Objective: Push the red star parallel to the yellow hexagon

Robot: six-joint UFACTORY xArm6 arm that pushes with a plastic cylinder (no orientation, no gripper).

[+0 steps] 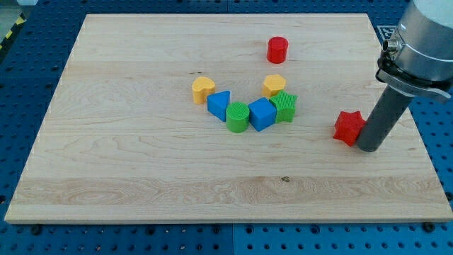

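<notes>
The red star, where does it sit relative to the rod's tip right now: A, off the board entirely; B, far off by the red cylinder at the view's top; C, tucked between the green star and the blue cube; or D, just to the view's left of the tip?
D: the red star lies on the wooden board right against the view's left of my tip.

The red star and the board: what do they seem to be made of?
Red star: probably plastic, matte, perhaps 3D-printed; its sides show fine ridges and one even colour.
Board: light wood, smooth, maybe unvarnished; long grain lines and plank seams run across it.
My tip is beside the star, on the view's right.
</notes>
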